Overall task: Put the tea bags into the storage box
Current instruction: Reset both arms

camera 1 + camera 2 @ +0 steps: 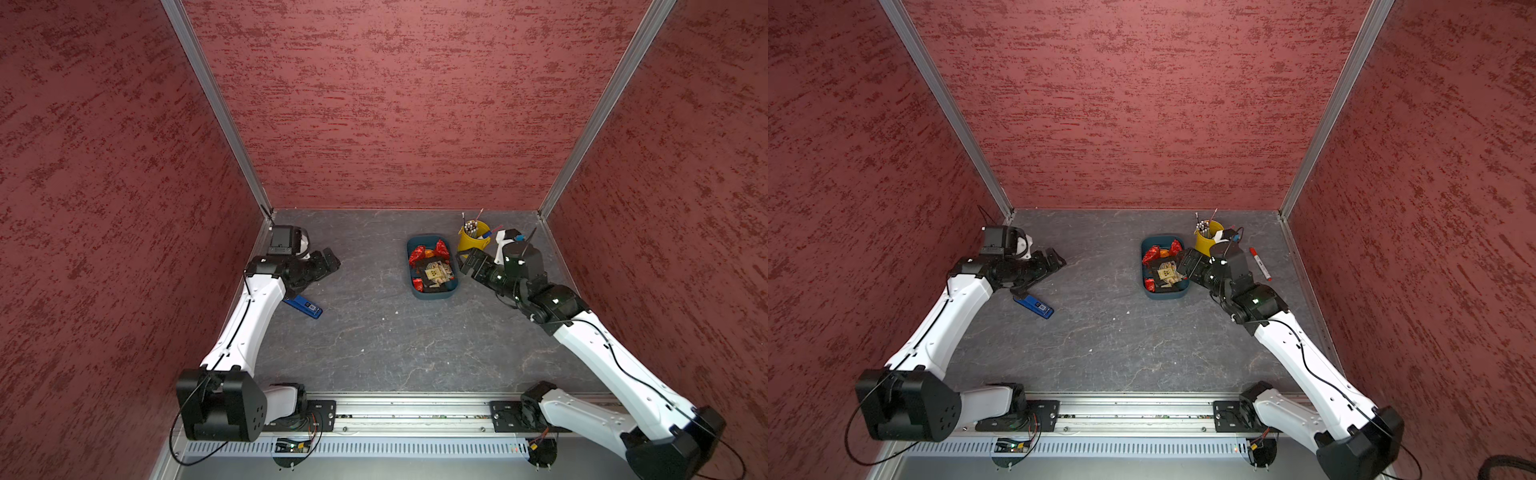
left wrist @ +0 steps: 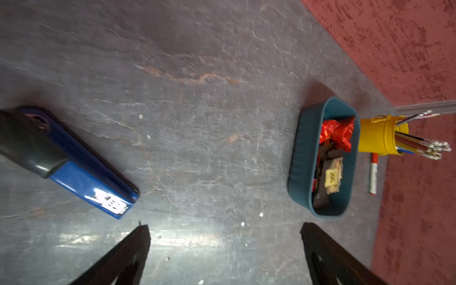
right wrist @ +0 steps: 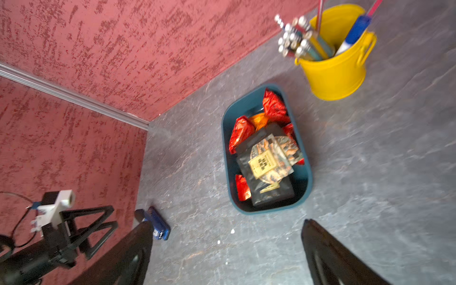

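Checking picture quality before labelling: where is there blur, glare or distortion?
Right wrist view: motion blur smears the yellow cup and tea bags. Left wrist view: soft, with glare on the table. Both top views: sharp, evenly lit.

Open middle, crowded far right.
I've got bare tabletop (image 1: pixel 374 332) between the blue stapler (image 1: pixel 305 307) and the storage box (image 1: pixel 434 294); the yellow pencil cup (image 1: pixel 471 243) stands just beside the box's far corner, with a marker (image 1: pixel 1260 264) lying past it.
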